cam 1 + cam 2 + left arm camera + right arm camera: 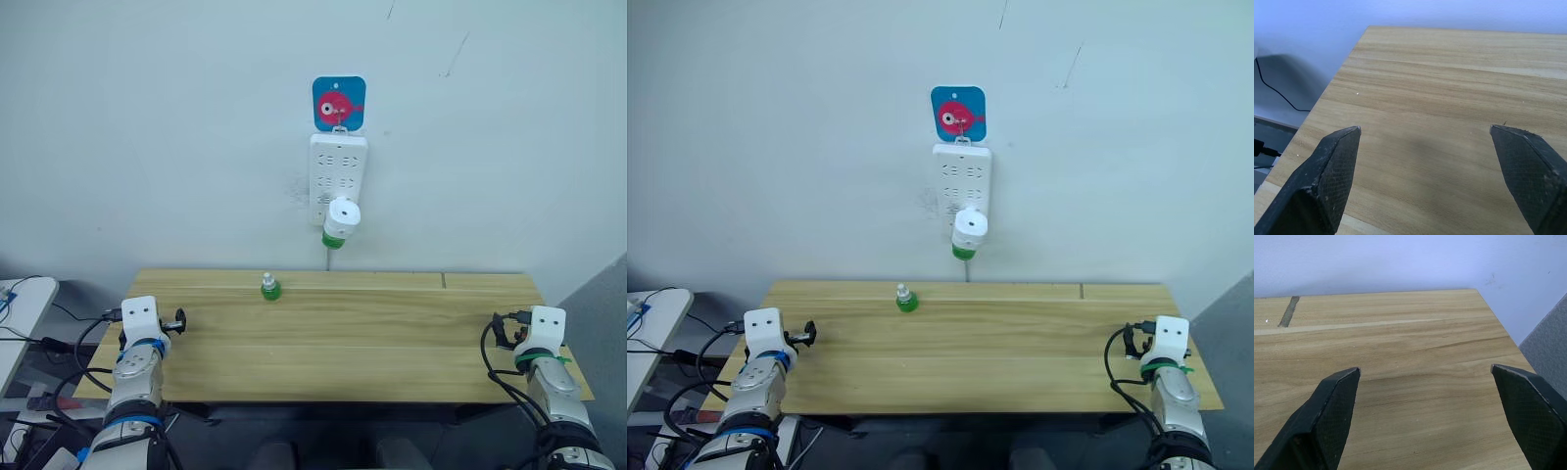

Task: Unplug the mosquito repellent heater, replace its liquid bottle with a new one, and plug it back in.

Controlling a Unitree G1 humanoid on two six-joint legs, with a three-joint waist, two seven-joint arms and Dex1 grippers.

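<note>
White mosquito repellent heater (342, 217) sits plugged in, well beyond both spread-apart pincers (1425, 147) (1425, 382).

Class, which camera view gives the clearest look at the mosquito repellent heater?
The left eye view: the mosquito repellent heater shows whole, plugged into the power strip, green bottle below. The right eye view matches it. Both wrist views face the table.
</note>
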